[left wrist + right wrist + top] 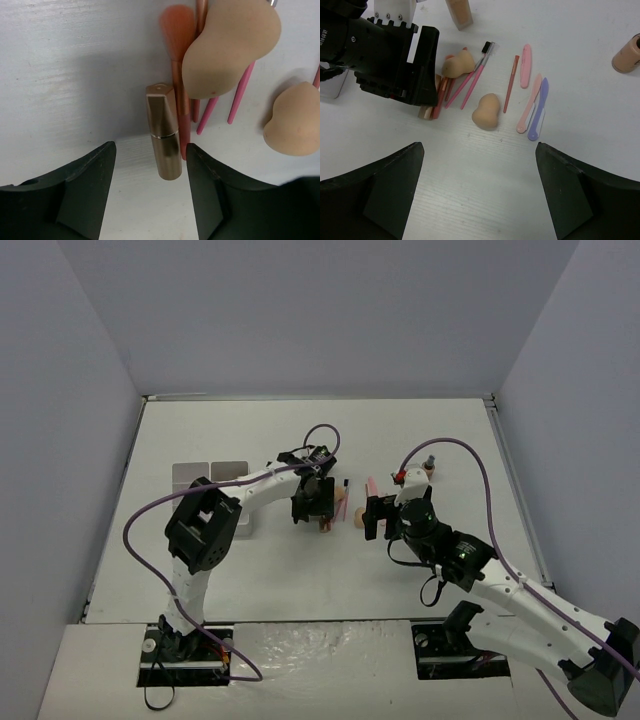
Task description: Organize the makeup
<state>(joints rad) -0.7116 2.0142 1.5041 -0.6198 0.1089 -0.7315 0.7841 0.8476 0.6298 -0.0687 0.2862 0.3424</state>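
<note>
The makeup lies in a loose group at mid-table. My left gripper [150, 150] is open and low over the table, its jaws either side of a gold lipstick tube [162, 131] that lies flat, not gripped. Next to the tube are a pink brush [177, 30], a peach sponge [230, 47], pink sticks [240, 90] and a second sponge [295, 122]. My right gripper [479, 147] is open wide and empty, just to the right of the second sponge [486, 111]. A red stick [510, 82], a pink stick [525, 72] and a lilac stick [539, 107] lie to the right.
One tan bottle [460, 12] is at the far side of the group, another [626, 54] lies at the right. The organizer box [210, 475] sits to the left, behind the left arm. The two grippers [315, 510] [372, 515] are close together.
</note>
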